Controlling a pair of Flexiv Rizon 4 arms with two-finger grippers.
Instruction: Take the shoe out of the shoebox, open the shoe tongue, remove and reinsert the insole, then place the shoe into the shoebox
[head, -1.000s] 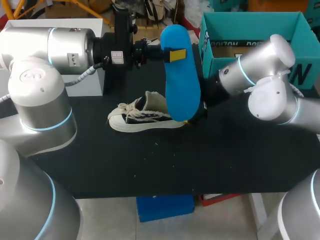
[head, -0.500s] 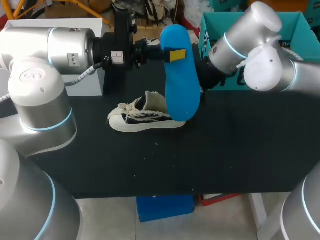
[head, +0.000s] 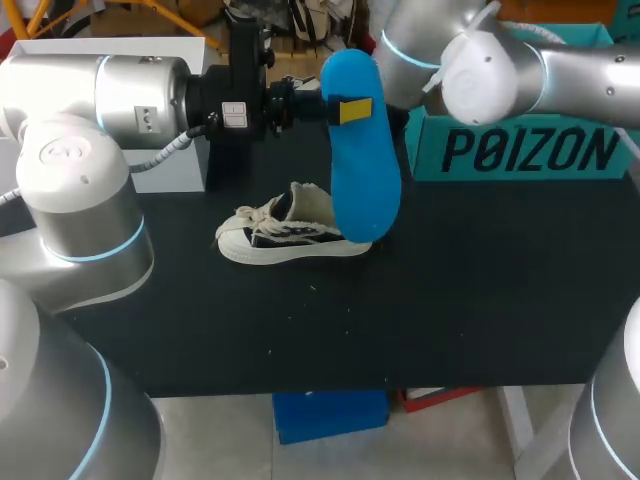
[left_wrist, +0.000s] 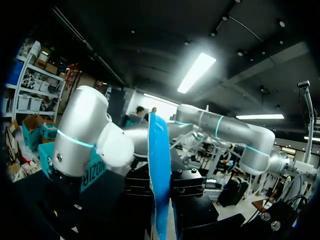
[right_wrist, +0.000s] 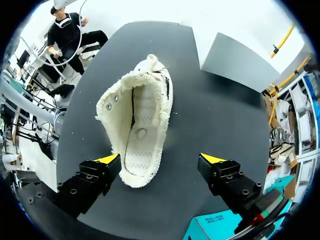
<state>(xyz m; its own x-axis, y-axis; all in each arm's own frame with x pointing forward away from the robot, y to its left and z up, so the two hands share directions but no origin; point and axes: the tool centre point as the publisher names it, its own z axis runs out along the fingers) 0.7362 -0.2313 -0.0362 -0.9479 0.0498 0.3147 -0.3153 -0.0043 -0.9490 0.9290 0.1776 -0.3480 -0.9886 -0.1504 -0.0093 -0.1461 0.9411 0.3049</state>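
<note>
The shoe (head: 290, 235) lies sole-down on the table (head: 480, 300), with its toe pointing away from the shoebox (head: 520, 150). It is cream canvas with a dark side pattern. My left gripper (head: 352, 110) clamps the blue insole (head: 360, 170) upright over the heel. My right gripper (right_wrist: 161, 159) hangs above the shoe, fingers wide and holding nothing.

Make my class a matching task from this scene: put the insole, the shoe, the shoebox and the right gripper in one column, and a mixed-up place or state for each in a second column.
Column 1
1. insole
2. shoe
3. shoebox
4. right gripper

Column 2
A. open, above the shoe's opening
B. teal, at the far right of the table
C. blue, clamped upright in the left gripper
D. cream, standing on its sole on the black table

Pairs: 1-C, 2-D, 3-B, 4-A
</note>
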